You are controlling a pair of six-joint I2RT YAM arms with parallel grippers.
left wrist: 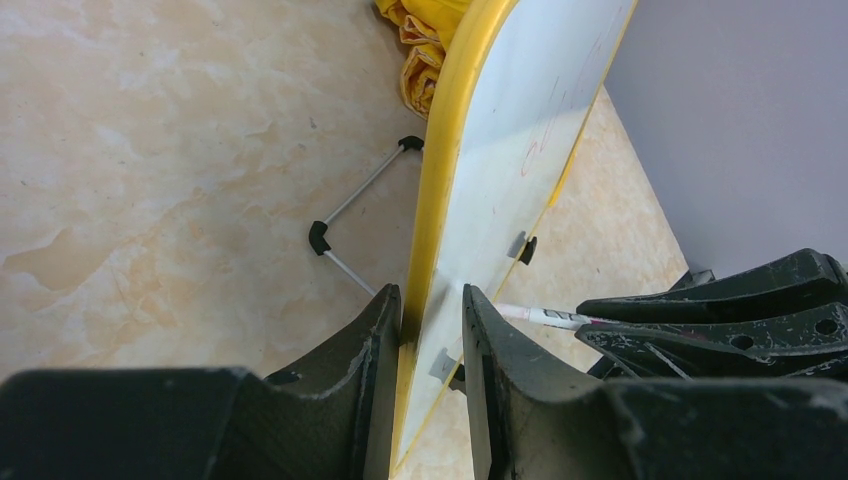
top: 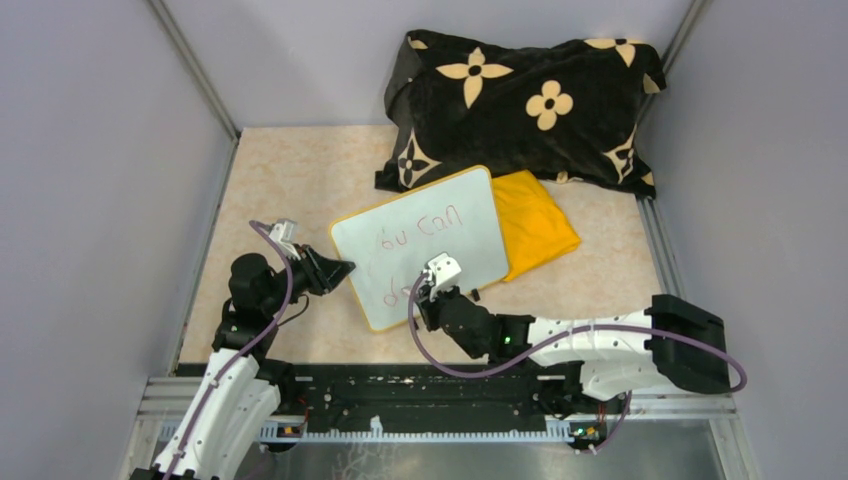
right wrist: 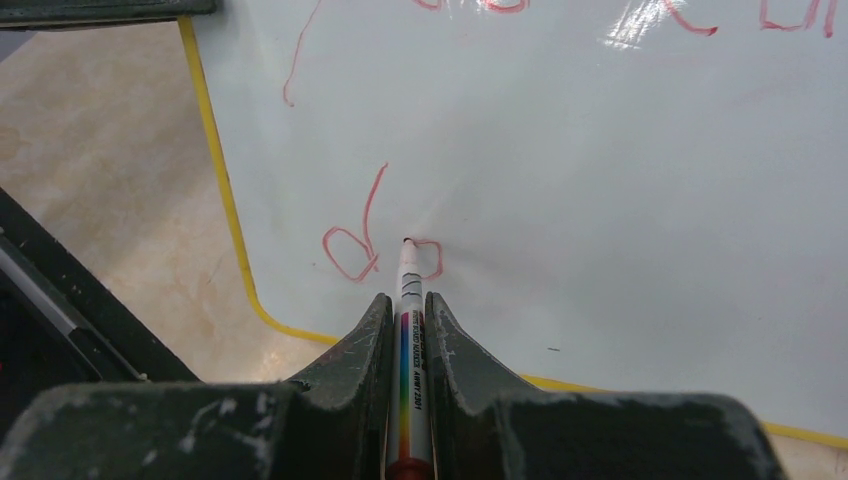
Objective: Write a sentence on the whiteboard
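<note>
Whiteboard [top: 475,215] at mid-table, seemingly raised on a thin wire prop [left wrist: 355,205], its right edge against or over a folded yellow cloth [top: 540,225]. Pinched at its left rim by the left gripper [left wrist: 432,300], jaws narrow on the yellow edge, one finger on each face. Right gripper [right wrist: 405,310] closed tight on a marker [right wrist: 407,270], tip down on the white surface. Sentence [top: 415,232] partly done in thin red: an upper line of two short words, and a lower line just begun near the bottom left corner, with a looped "d" [right wrist: 352,250] and a small round letter forming at the tip. Judged step: writing the second line, early in it, perhaps halfway through the whole. Next move, as a guess: close the small loop, then carry on rightward along the line with light, even pressure, lifting between letters; needs the left pinch firm so the propped board neither slides nor rocks under the pen. Plenty of blank board to the right of the tip. Beneath, a beige marbled tabletop [top: 280,180], smooth and likely slippery. Behind, a black cushion with tan flower shapes [top: 520,100] at the far edge. Plain grey walls [top: 90,150] on three sides, forming a closed booth.
</note>
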